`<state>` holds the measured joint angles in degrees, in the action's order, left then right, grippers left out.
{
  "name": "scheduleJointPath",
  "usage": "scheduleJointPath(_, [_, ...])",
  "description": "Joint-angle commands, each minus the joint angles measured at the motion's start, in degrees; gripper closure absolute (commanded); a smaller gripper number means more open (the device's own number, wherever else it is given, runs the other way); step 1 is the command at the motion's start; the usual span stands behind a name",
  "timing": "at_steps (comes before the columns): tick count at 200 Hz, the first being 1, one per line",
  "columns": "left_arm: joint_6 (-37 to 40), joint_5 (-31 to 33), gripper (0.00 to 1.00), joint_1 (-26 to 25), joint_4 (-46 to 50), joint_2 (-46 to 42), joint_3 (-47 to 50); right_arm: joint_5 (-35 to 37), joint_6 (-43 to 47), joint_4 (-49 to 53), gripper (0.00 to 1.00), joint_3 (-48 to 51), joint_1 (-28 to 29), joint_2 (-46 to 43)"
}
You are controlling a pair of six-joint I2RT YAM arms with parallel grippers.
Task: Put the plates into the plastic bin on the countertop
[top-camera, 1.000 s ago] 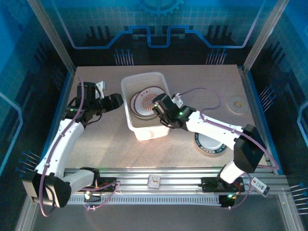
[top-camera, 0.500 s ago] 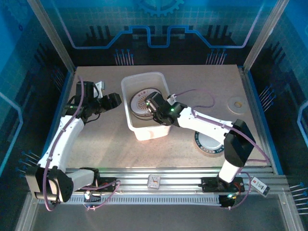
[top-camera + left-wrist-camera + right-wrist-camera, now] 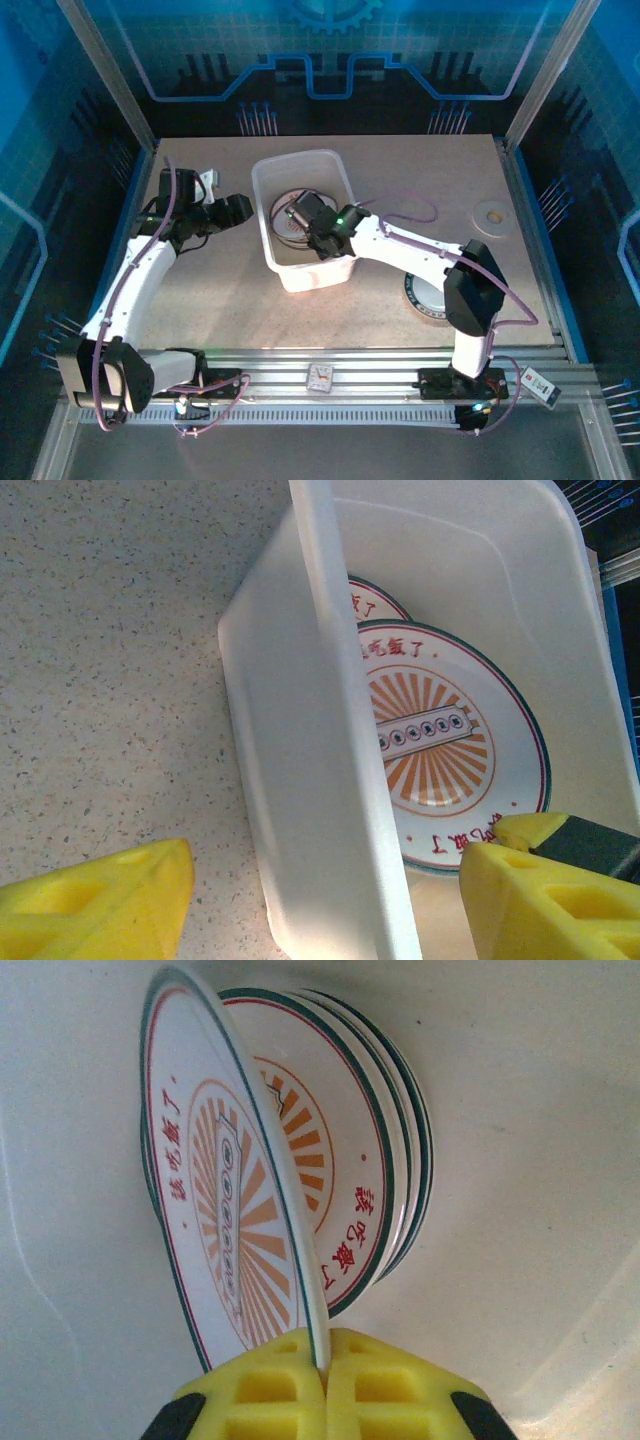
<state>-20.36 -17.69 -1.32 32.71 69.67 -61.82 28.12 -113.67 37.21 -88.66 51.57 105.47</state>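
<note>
**Right arm reached deeper into the bin**

Since a second earlier, the right gripper [image 3: 325, 1360] had moved further left into the plastic bin [image 3: 262, 215]. Its jaws pinched the rim of a sunburst plate [image 3: 235, 1210], which was tilted on edge against the stack of plates [image 3: 370, 1170] lying flat on the bin's floor. The left gripper [image 3: 320, 910] sat at the bin's left wall with its jaws spread, one finger on each side. Another plate [image 3: 430, 298] lay on the countertop [image 3: 420, 170].

Down from above, behind the bases [image 3: 455, 383], over the whole table [image 3: 230, 300]. Close from each wrist: beside bin [image 3: 320, 780], inside bin, sharing plates [image 3: 345, 1175].
</note>
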Motion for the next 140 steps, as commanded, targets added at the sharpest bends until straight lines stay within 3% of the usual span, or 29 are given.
scheduleJointPath(1, [1.8, -1.2, 0.28, 0.4, 0.9, 0.0, -1.4, 1.9, -7.7, 2.9, 1.0, -1.8, 0.7, 1.9])
scheduleJointPath(88, [2.3, -0.5, 0.28, 0.2, 1.3, -0.3, -1.2, -1.4, -14.2, 9.0, 1.0, -7.7, 0.6, 7.6])
scheduleJointPath(140, [2.4, -0.5, 0.28, 0.1, 1.2, -0.1, -1.1, -0.6, -14.8, 4.5, 1.0, -4.8, 0.2, 8.1])
